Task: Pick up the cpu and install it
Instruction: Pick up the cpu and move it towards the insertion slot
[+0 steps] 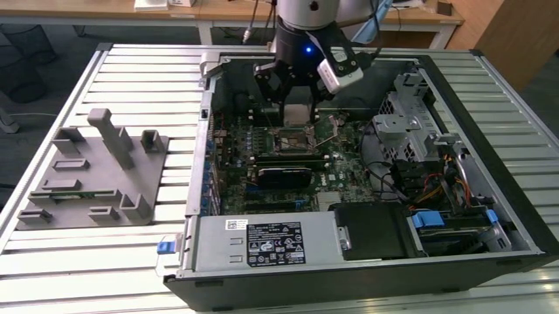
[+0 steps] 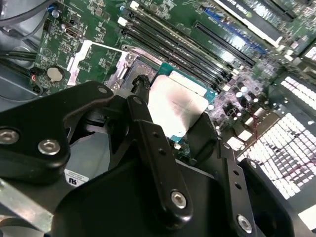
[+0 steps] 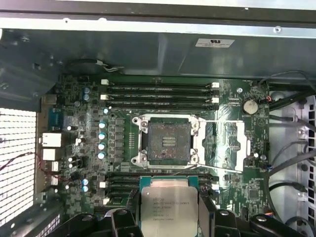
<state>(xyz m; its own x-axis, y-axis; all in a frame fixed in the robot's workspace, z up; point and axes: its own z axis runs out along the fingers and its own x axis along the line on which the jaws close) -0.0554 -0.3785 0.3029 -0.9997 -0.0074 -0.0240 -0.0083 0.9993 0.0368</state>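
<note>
Gripper [image 1: 296,110] clamped on the cpu [image 3: 169,205], with fingers [image 2: 148,133] on opposite edges and the silver top visible in both wrist views. Cpu hangs over the motherboard [image 3: 229,98], near the open socket [image 3: 169,141] but apart from it. All sits inside the open computer case [image 1: 349,284]. Grey fixture block [image 1: 96,170] lies on the slatted table [image 1: 88,275] at the exterior view's left.

A pale silver counter [image 1: 96,261] of ribbed metal slats is spreading across the exterior view, and soft, even light is glinting along its ridges. Behind it, light-brown wooden desks [image 1: 222,10] on white legs [image 1: 203,31] are standing along the far side over a dark grey floor [image 1: 131,34]. A black wire-mesh basket [image 1: 22,49] is sitting on that floor at the exterior view's left, while a brown wooden panel [image 1: 515,33] is rising at the exterior view's right.
</note>
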